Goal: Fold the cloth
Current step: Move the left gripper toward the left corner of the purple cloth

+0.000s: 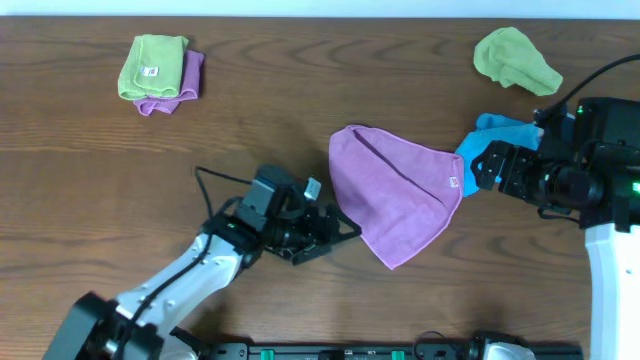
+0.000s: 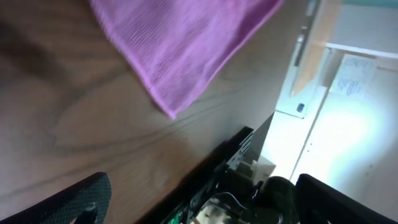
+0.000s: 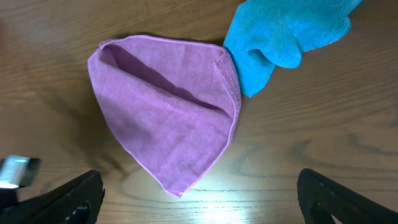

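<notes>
The lilac-purple cloth (image 1: 395, 190) lies on the table, folded over into a rough triangle, with its small white tag (image 1: 452, 182) at the right edge. It also shows in the left wrist view (image 2: 180, 43) and the right wrist view (image 3: 168, 112). My left gripper (image 1: 340, 232) is open and empty just left of the cloth's lower edge; its fingers (image 2: 205, 205) are spread wide, apart from the cloth. My right gripper (image 1: 472, 170) is open and empty just right of the tagged corner; its fingers (image 3: 202, 202) are spread in front of the cloth's point.
A bright blue cloth (image 1: 500, 133) lies crumpled next to the lilac cloth's right corner, under my right arm, and shows in the right wrist view (image 3: 280, 34). A lime-green cloth (image 1: 515, 60) lies at the back right. A folded green cloth (image 1: 152, 65) on a purple one (image 1: 188, 85) sits at the back left.
</notes>
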Action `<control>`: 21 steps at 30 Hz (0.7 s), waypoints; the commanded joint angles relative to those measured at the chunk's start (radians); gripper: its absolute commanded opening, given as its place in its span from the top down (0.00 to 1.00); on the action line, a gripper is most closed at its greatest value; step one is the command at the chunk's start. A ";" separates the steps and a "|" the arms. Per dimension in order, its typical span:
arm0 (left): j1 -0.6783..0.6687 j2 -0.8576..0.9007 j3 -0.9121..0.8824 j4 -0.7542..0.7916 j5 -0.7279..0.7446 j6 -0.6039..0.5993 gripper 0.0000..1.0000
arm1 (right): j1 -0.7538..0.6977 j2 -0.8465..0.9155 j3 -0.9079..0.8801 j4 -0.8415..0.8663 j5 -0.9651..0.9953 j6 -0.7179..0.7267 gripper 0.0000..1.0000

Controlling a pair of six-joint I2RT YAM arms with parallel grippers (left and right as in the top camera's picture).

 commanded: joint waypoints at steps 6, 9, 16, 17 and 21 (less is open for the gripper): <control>-0.059 0.132 0.000 0.203 0.020 -0.229 0.05 | -0.005 -0.002 -0.002 0.000 -0.011 0.008 0.01; -0.093 0.169 0.000 0.281 0.021 -0.293 0.05 | -0.005 -0.002 -0.002 0.005 -0.011 0.011 0.01; -0.151 0.235 0.000 0.355 0.020 -0.375 0.05 | -0.005 -0.002 -0.002 0.008 -0.011 0.015 0.01; -0.157 0.243 0.000 0.368 0.019 -0.381 0.05 | -0.005 -0.002 -0.002 0.008 -0.011 0.015 0.01; -0.175 0.276 0.000 0.440 0.005 -0.408 0.05 | -0.005 -0.002 -0.002 0.008 -0.011 0.015 0.01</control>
